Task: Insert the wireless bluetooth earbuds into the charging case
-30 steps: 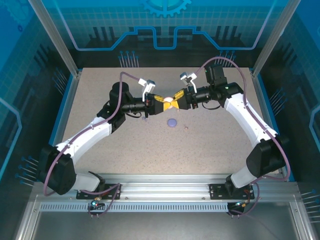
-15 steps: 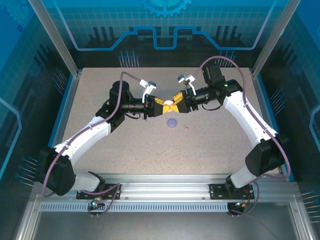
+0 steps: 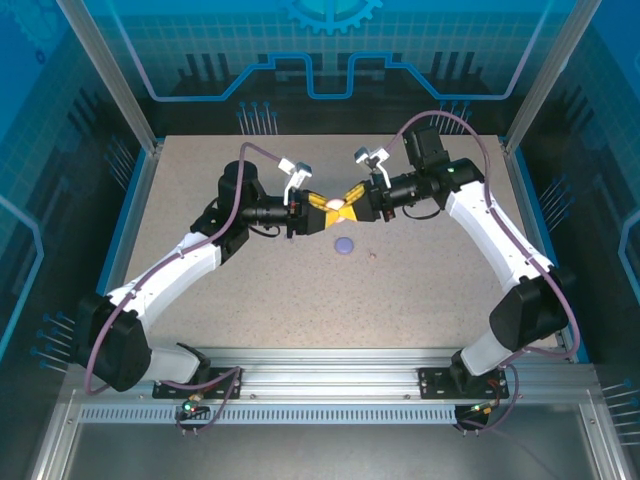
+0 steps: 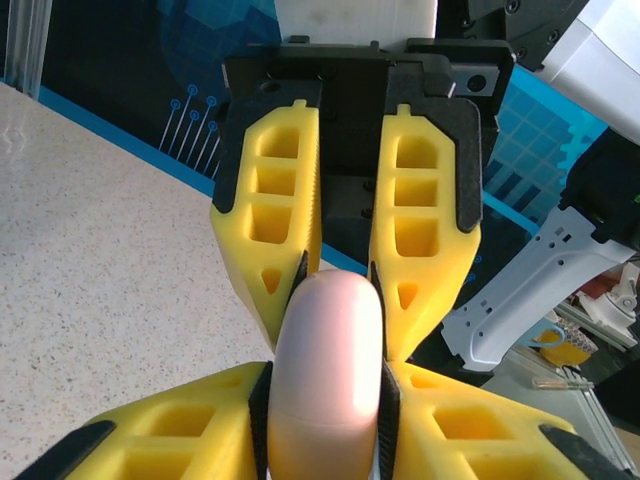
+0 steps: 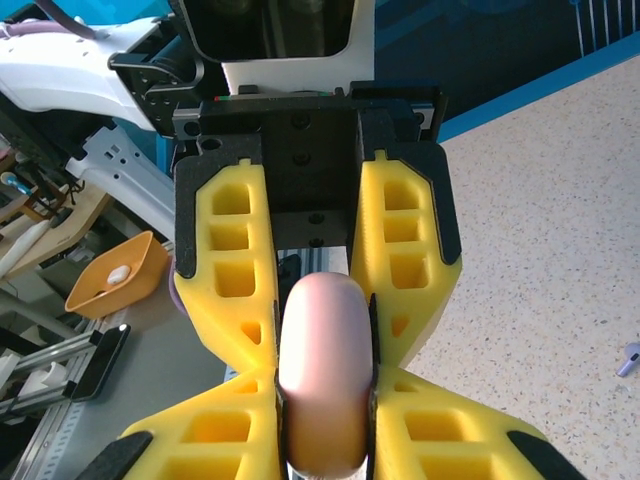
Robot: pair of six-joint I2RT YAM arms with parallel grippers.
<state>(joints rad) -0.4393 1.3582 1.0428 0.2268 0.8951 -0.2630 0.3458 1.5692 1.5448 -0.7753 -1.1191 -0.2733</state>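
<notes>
The pale pink, smooth rounded charging case [image 4: 325,330] hangs in the air, beyond and slightly left of the lilac round case [image 3: 345,245], which lies on the speckled beige counter [image 3: 250,300]. It sits edge-up, with its long axis running from claw to claw. The right claw [image 5: 325,385] pinches its flat faces. The left claw [image 4: 325,375] flanks the opposite end with its pads close alongside; whether they press I cannot tell. A tiny lilac stemmed earbud [image 5: 630,357] lies on the counter to the left of the lilac case.
</notes>
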